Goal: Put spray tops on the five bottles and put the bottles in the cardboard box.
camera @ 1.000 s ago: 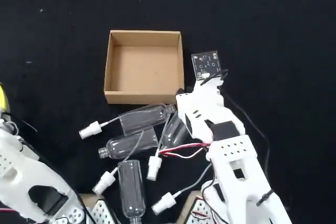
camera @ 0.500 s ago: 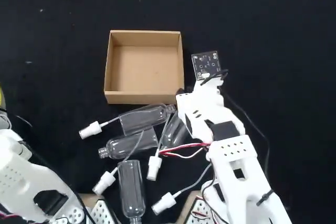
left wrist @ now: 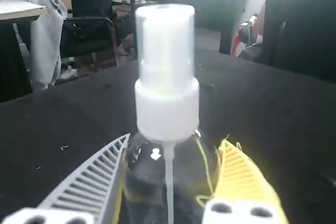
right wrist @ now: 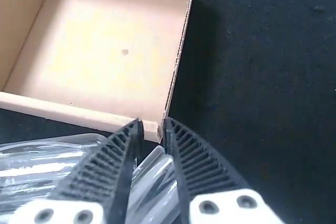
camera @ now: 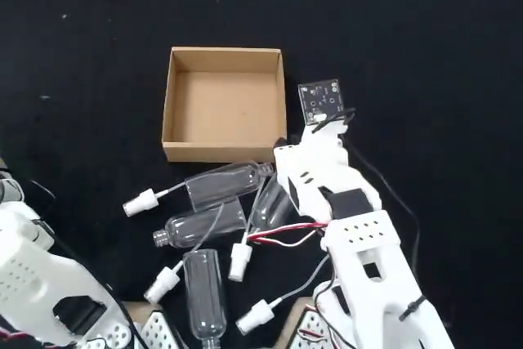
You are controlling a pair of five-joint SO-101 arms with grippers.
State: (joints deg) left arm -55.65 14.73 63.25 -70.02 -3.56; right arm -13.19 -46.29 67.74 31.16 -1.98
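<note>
My left gripper (left wrist: 176, 148) is shut on an upright clear bottle (left wrist: 157, 182) that carries a white spray top (left wrist: 165, 72). The right gripper (right wrist: 152, 127) hangs just off the near corner of the empty cardboard box (right wrist: 105, 51), its fingers close together above a clear bottle (right wrist: 152, 174). In the high view the right arm (camera: 327, 177) covers part of that bottle (camera: 270, 204). Three more clear bottles (camera: 222, 185) (camera: 204, 225) (camera: 204, 290) lie in front of the box (camera: 167, 104). Several loose spray tops (camera: 140, 201) (camera: 240, 261) lie among them.
The left arm's white body (camera: 41, 284) sits at the table's near left corner. A small dark circuit board (camera: 319, 100) is on the right arm beside the box. Black cloth (camera: 425, 79) covers the table. Chairs and a person are in the room behind.
The left arm has shifted at the near left corner and its yellow finger has gone out of the high view. The right arm and the bottles have not moved.
</note>
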